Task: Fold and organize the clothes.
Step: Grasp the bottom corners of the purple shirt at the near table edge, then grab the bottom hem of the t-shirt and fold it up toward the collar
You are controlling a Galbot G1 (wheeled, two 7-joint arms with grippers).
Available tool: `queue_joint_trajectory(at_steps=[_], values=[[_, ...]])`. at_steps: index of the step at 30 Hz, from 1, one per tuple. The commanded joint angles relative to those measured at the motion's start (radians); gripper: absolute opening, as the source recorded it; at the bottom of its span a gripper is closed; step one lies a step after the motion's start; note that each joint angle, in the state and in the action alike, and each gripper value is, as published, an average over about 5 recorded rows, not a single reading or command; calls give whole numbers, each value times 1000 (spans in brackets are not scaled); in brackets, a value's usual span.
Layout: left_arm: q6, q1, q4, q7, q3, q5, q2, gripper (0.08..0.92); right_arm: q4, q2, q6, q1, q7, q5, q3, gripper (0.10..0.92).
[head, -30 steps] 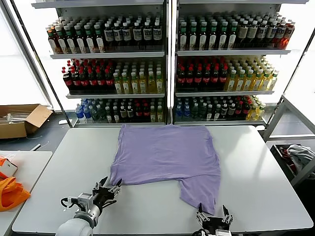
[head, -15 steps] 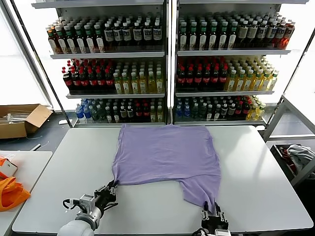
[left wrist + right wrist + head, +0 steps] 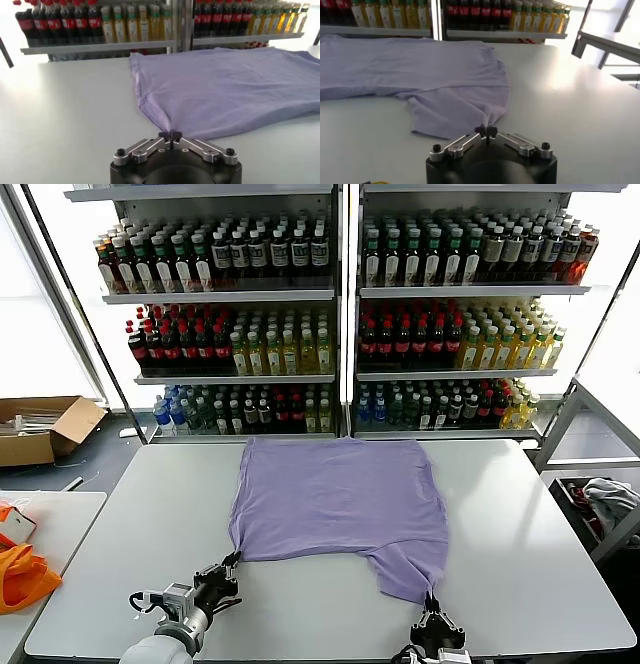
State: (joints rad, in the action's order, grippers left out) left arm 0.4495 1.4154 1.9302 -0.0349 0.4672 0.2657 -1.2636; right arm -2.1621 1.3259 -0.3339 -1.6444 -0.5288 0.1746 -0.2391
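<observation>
Head view: T-shirt (image 3: pixel 335 504) flat mid-table (image 3: pixel 530 524), one sleeve trailing toward 5 o'clock. Left gripper (image 3: pixel 222 572) at the shirt's 7 o'clock corner, right gripper (image 3: pixel 434 621) at the sleeve tip.

Left wrist view: left gripper (image 3: pixel 171 135) closed, pinching the T-shirt (image 3: pixel 230 85) corner between its tips.

Right wrist view: right gripper (image 3: pixel 488 131) closed, nipping the sleeve edge of the T-shirt (image 3: pixel 420 75).

Best done: lift both corners evenly, keep cloth taut, carry toward 12 o'clock; uneven pull likely to skew the fold.
</observation>
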Motion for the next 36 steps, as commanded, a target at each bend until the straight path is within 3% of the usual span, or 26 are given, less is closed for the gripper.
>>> queue_joint_trajectory(at_steps=[1,17,36], values=[[-66,-34,14,9,14,49,-7,86,7,11,85,40,58,-43,-21,108],[-147,-235,-77,52,-30,112,-13,85,152,36,115,345,113,-76,-43,108],[-141,-442,-323,77,-87,132,-16,85,540,61,94,726,144,-14,-42,108]])
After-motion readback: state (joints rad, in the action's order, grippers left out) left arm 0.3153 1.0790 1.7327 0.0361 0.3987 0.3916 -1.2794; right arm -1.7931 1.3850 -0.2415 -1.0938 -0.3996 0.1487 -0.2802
